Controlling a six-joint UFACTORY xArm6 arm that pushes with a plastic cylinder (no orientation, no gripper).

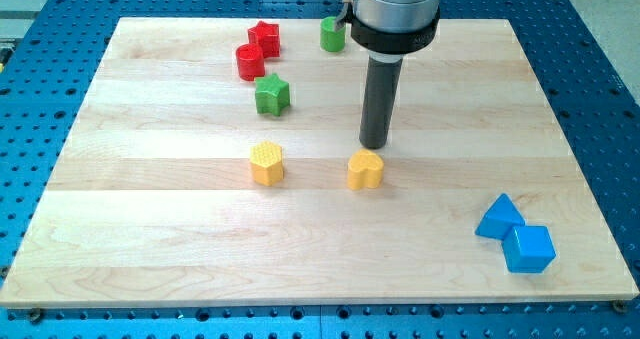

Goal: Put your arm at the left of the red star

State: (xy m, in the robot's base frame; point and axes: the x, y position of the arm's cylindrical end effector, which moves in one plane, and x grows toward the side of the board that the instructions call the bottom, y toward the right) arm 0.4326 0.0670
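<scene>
The red star (265, 37) lies near the view's top, left of centre, on the wooden board (150, 229). A red cylinder (250, 61) touches it just below and to the left. My tip (374, 145) is well to the right of and below the red star, just above the yellow heart-shaped block (365, 169). A green star (271, 94) lies below the red pair. A green cylinder (333, 34) stands to the right of the red star, close to the arm's body.
A yellow hexagon block (266, 163) lies left of the yellow heart. A blue triangle (498, 217) and a blue cube (528, 248) sit together at the view's bottom right. A blue perforated table (40, 129) surrounds the board.
</scene>
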